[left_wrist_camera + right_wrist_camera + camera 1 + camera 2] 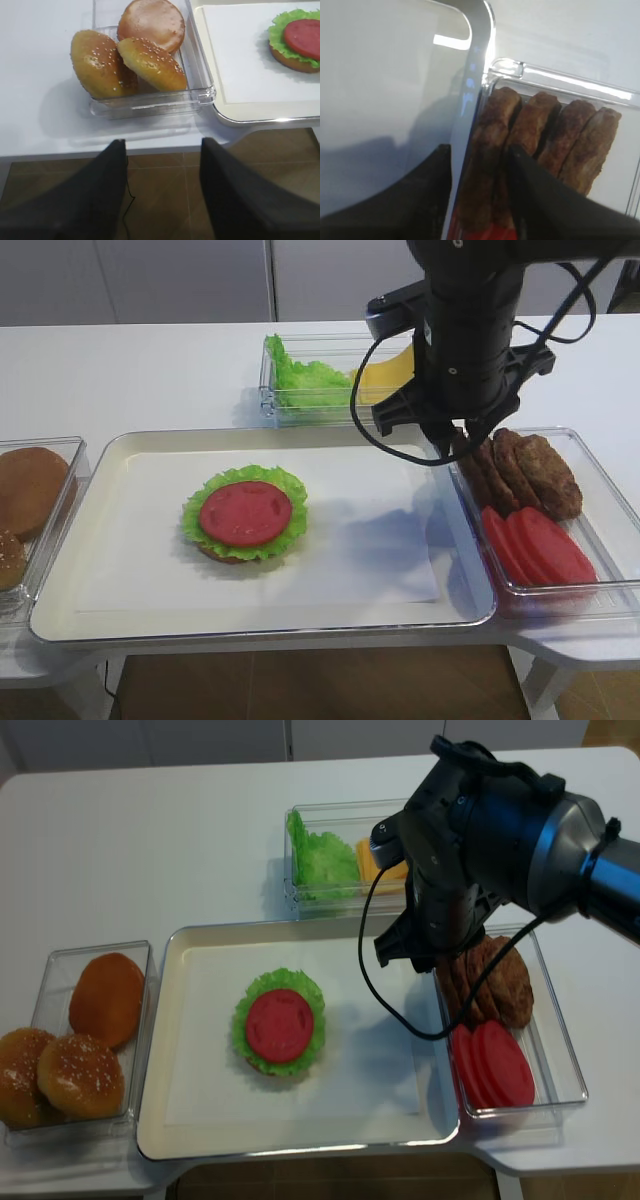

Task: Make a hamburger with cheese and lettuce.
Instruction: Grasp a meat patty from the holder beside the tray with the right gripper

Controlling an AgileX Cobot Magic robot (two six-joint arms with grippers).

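So the hamburger (245,514) on the tray (120,610) has bun, lettuce and tomato only, no patty or cheese (388,370) yet, while the right gripper (492,165), half-open, straddles a patty (487,165) in its box.

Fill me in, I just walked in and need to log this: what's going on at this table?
A two-armed robot is building a hamburger on the tray; so far it is a bun base, lettuce and a tomato slice. The right claw is down in the bin of patties, its fingers straddling the leftmost upright patty, though a firm grip isn't clear yet. The left claw hangs open off the table edge near the buns. The cheese sits untouched in the back bin.
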